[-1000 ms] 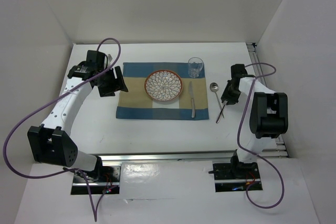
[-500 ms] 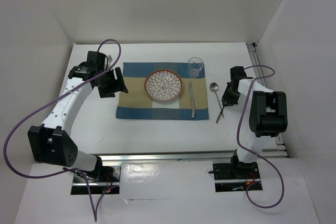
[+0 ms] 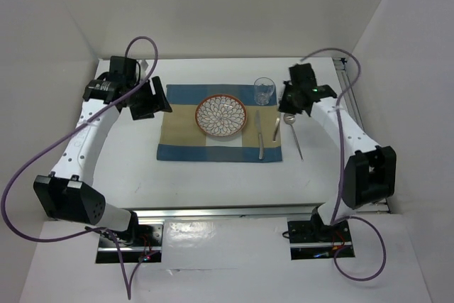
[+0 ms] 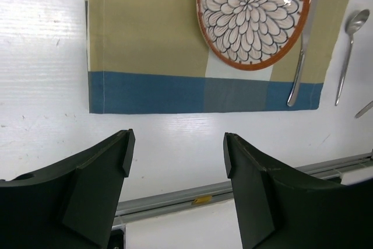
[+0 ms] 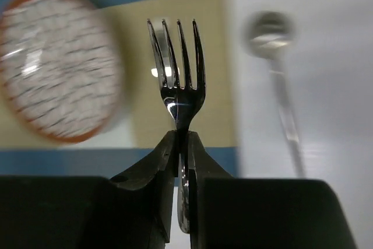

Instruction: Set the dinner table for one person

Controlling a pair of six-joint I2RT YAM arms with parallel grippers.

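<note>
One piece of cutlery is off the surface: the fork (image 5: 178,74), pinched by its handle in the closed jaws of the right gripper (image 5: 181,144), tines pointing to the top of the wrist view. Seen from overhead, it hangs over the right edge of the striped placemat (image 3: 181,140), between the knife (image 3: 260,136) and the spoon (image 3: 294,134), just below the glass (image 3: 264,91). The patterned plate (image 3: 221,116) sits mid-mat, and the mat lies on the white dinner table (image 3: 213,182), which fills the centre of the frame. The left gripper (image 3: 150,102) hovers near the mat's upper-left corner, jaws wide apart and empty. The bare strip of mat left of the plate looks the likely home for the fork. To place it well, the arm should carry it high over plate and glass, lower it flat beside the plate's rim, parallel to the knife, and only then let go. If the reach falls short, a pass to the idle arm may serve.
</note>
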